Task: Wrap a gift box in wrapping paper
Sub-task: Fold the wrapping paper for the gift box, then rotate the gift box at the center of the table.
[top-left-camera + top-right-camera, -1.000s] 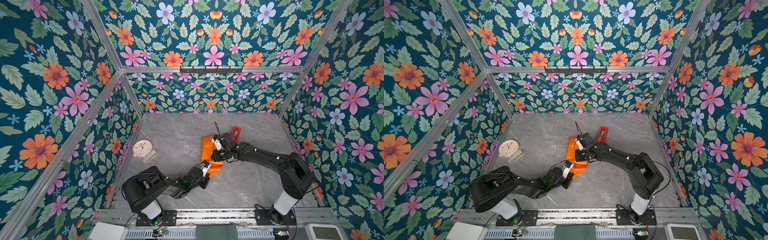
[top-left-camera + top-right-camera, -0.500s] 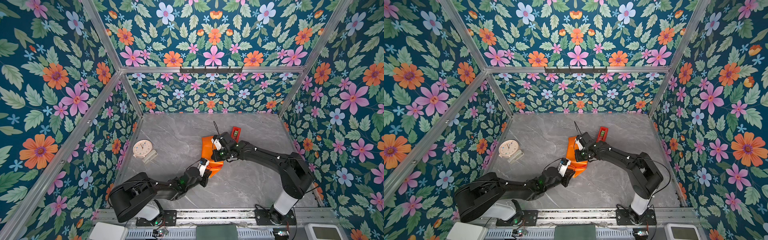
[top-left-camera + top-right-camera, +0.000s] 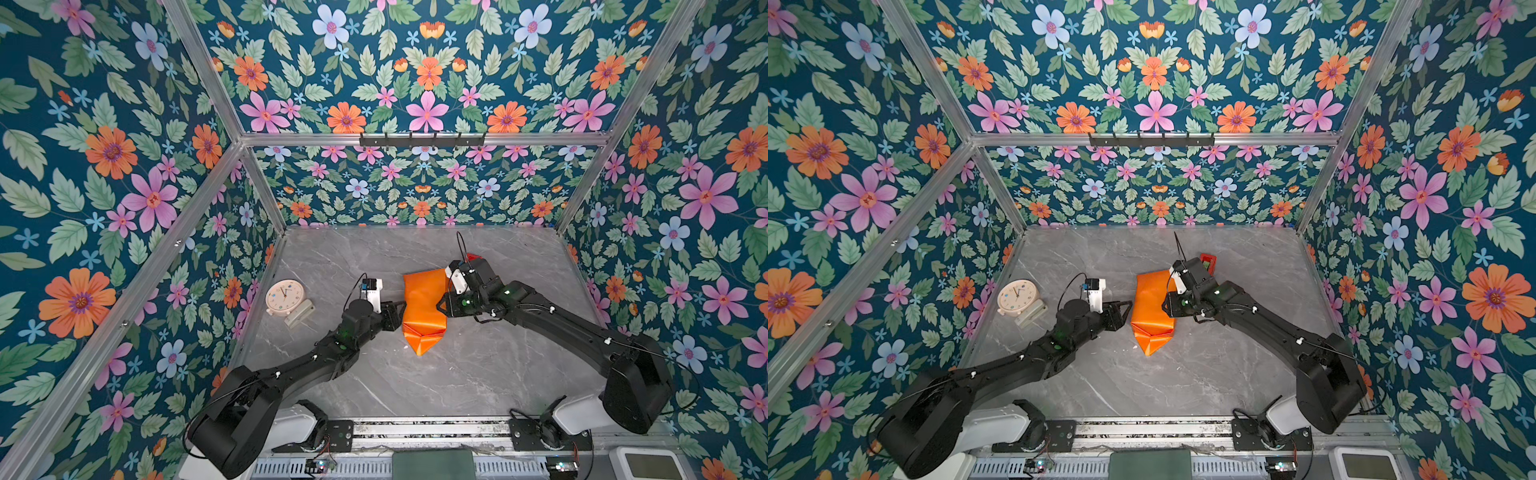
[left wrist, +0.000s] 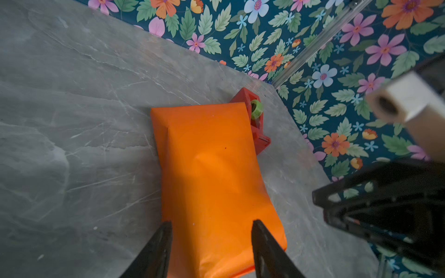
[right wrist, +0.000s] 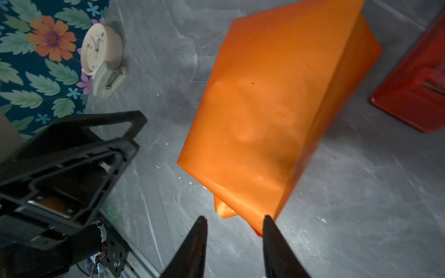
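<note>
The wrapping paper, gift box hidden inside, lies mid-way across the table, long axis near-to-far. Left hand and right hand flank it, both released, equally near.

One folded sheet of wrapping paper, one red tape dispenser and one cream clock are lying on one tabletop. Two grippers are hovering: the left gripper and the right gripper.
</note>
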### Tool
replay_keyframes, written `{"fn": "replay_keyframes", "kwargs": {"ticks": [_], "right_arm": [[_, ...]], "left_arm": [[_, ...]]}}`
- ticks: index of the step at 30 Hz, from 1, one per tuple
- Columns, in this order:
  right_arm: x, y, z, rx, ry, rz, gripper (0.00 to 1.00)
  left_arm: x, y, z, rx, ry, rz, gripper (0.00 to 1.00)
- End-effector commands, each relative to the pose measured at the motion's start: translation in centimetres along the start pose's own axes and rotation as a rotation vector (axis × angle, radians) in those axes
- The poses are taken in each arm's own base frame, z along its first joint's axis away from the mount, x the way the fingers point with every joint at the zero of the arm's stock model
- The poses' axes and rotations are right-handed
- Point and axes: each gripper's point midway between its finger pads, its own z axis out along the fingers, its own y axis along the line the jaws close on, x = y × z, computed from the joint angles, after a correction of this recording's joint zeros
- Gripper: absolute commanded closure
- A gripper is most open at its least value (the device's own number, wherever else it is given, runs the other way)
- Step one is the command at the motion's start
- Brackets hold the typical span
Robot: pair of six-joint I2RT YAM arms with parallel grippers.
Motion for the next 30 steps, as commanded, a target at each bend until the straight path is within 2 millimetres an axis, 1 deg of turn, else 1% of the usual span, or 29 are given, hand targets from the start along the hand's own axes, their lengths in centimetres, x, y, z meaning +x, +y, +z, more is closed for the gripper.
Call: {"fn": "replay_keyframes", "kwargs": {"ticks": [1,4,6,9,11,16,17,18,23,26,28,30], "right_arm": [[0.5,-0.4,0.5,-0.008,0.000,0.102,0.52],[0.3,-1.0,1.9,-0.026,-0.007,0.175,0.48],[0.1,-1.3,2.9,-0.051,-0.003,0.224,0.47],[-0.4,-1.3,4.0,-0.070,0.000,0.231,0.47],[-0.9,-0.7,4.3,-0.094,-0.003,0.218,0.47],[-2.0,-0.3,5.3,-0.110,0.010,0.207,0.47],[-2.5,0.0,5.2,-0.120,0.001,0.201,0.47],[-2.3,-0.5,6.4,-0.109,0.025,0.206,0.47],[-4.4,-0.3,7.5,-0.125,0.035,0.179,0.48],[-5.6,-0.8,7.2,-0.104,0.037,0.157,0.48],[-5.9,-1.6,6.2,-0.064,0.030,0.138,0.48],[-5.4,-2.9,4.8,0.009,0.024,0.108,0.46]], "left_arm": [[0.6,0.5,1.3,-0.017,0.084,-0.101,0.41],[0.4,1.4,2.5,-0.028,0.107,-0.136,0.41],[0.8,1.4,3.4,-0.018,0.139,-0.146,0.41],[1.6,1.0,4.0,0.012,0.180,-0.159,0.42],[2.0,0.7,4.2,0.038,0.191,-0.173,0.43],[2.7,0.4,4.2,0.067,0.210,-0.195,0.45],[2.6,0.6,4.1,0.062,0.204,-0.198,0.45],[2.7,0.8,4.1,0.051,0.200,-0.201,0.45],[2.5,1.8,3.8,0.007,0.170,-0.201,0.42],[2.1,2.8,3.2,-0.052,0.145,-0.187,0.39],[1.5,3.6,2.4,-0.104,0.112,-0.167,0.37],[1.0,4.0,1.5,-0.137,0.089,-0.134,0.35]]}}
